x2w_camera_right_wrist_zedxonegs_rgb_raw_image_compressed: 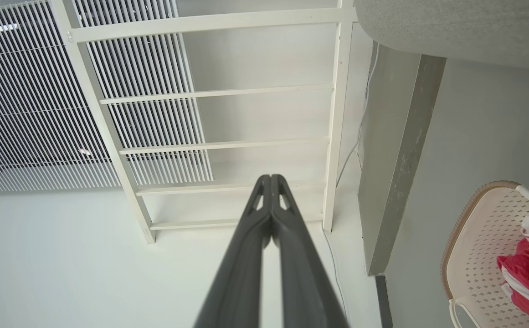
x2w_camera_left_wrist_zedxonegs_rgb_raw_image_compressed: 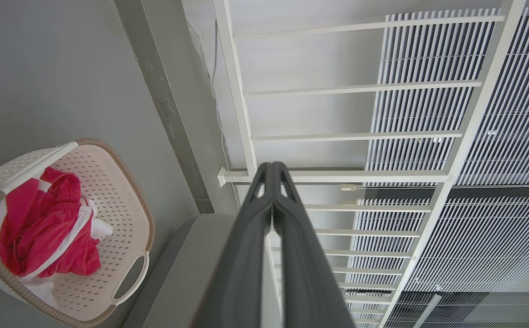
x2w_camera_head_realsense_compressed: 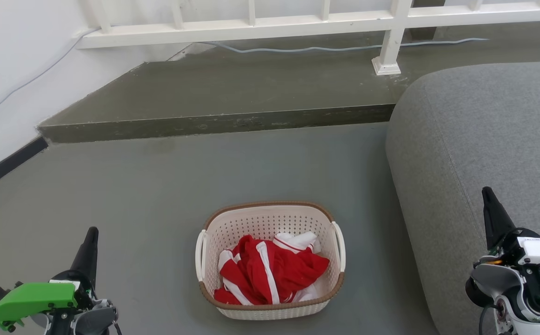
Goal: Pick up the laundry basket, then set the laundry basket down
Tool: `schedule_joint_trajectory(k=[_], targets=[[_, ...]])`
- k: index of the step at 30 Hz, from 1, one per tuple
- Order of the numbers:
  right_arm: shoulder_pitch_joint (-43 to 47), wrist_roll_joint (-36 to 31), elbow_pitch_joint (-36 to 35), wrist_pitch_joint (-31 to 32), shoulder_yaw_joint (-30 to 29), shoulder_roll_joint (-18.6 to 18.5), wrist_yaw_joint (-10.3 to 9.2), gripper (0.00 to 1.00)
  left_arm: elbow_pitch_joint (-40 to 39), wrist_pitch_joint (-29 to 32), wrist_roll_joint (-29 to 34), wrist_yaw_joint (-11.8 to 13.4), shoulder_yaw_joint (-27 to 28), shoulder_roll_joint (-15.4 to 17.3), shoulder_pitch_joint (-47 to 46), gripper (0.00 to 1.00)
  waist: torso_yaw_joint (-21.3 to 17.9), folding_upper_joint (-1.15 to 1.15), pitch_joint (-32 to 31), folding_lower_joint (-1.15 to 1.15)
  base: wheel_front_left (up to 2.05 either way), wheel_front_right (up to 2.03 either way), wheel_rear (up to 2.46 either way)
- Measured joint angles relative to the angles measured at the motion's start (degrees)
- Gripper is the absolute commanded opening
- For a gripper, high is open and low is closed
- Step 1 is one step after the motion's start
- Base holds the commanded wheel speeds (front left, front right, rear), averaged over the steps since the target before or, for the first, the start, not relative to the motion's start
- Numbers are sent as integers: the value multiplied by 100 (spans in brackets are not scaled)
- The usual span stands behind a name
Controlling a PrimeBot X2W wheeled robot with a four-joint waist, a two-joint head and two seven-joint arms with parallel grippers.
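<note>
The laundry basket (x2w_camera_head_realsense_compressed: pixel 270 304) is cream-white and perforated, with a brown rim and white side handles. It stands on the grey floor in front of me, holding red and white clothes (x2w_camera_head_realsense_compressed: pixel 270 272). It also appears at the left of the left wrist view (x2w_camera_left_wrist_zedxonegs_rgb_raw_image_compressed: pixel 123 218) and the lower right of the right wrist view (x2w_camera_right_wrist_zedxonegs_rgb_raw_image_compressed: pixel 478 246). My left gripper (x2w_camera_head_realsense_compressed: pixel 92 231) is shut and empty, well to the basket's left. My right gripper (x2w_camera_head_realsense_compressed: pixel 486 191) is shut and empty, to the basket's right, in front of the sofa. Both pairs of fingers (x2w_camera_left_wrist_zedxonegs_rgb_raw_image_compressed: pixel 272 166) (x2w_camera_right_wrist_zedxonegs_rgb_raw_image_compressed: pixel 270 177) are pressed together, clear of the basket.
A grey sofa (x2w_camera_head_realsense_compressed: pixel 483 139) stands close on the basket's right. Behind the basket a raised concrete step (x2w_camera_head_realsense_compressed: pixel 214 123) carries a white railing (x2w_camera_head_realsense_compressed: pixel 390 46) and a cable. A white wall (x2w_camera_head_realsense_compressed: pixel 9 70) with a dark skirting runs along the left.
</note>
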Motion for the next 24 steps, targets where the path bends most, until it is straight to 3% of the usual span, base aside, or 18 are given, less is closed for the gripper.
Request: schedule_joint_trajectory(k=[8, 9, 10, 11, 12, 13, 24], targets=[[0, 0, 0, 1, -4, 1, 0, 0, 0, 0, 0, 0, 2, 0, 0, 0, 0, 0, 0, 0, 0, 0, 0], [0, 0, 0, 0, -4, 1, 0, 100, 0, 0, 0, 0, 2, 0, 0, 100, 0, 0, 0, 0, 0, 0, 0], [14, 3, 27, -2, -1, 7, -8, 100, 33, -1, -1, 1, -7, -5, 10, 100, 0, 0, 0, 0, 0, 0, 0], [49, 3, 89, -4, 2, 29, -24, 0, 93, -1, -1, 2, -13, -24, 42, 0, 0, 0, 0, 0, 0, 0, 0], [111, 4, 151, -4, 9, 57, -31, 0, 155, -1, -1, 2, -21, -52, 94, 0, 0, 0, 0, 0, 0, 0, 0], [176, 4, 219, -4, 14, 92, -32, 100, 226, -1, -1, 2, -30, -80, 146, 100, 0, 0, 0, 0, 0, 0, 0], [378, -87, 356, -124, 136, 182, -32, 100, 318, -116, 166, 3, -153, -171, 317, 100, 3, 0, 2, 0, 0, 0, 0]])
